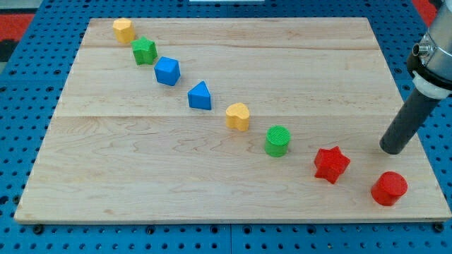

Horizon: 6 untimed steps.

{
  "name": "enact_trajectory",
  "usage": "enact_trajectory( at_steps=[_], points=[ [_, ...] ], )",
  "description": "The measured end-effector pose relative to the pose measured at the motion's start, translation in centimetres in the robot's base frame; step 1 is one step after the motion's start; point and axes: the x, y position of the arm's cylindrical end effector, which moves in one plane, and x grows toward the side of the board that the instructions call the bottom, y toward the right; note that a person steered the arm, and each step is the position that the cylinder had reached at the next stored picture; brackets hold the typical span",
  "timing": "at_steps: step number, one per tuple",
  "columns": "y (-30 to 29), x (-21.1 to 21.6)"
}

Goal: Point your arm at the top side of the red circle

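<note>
The red circle [389, 188] is a short red cylinder near the wooden board's bottom right corner. My tip [393, 150] rests on the board just above it toward the view's top, a small gap apart. The dark rod rises from the tip to the view's upper right. A red star [331, 164] lies to the left of the red circle.
A diagonal row of blocks runs from the top left toward the red star: yellow block [123, 29], green star [144, 51], blue cube [167, 71], blue triangle [200, 96], yellow heart [239, 116], green cylinder [277, 141]. The wooden board [212, 169] lies on a blue pegboard.
</note>
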Motion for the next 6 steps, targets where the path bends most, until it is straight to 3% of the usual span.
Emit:
enact_trajectory(
  at_steps=[4,6],
  points=[
    [-1.3,0.5],
    [-0.8,2.9]
  ],
)
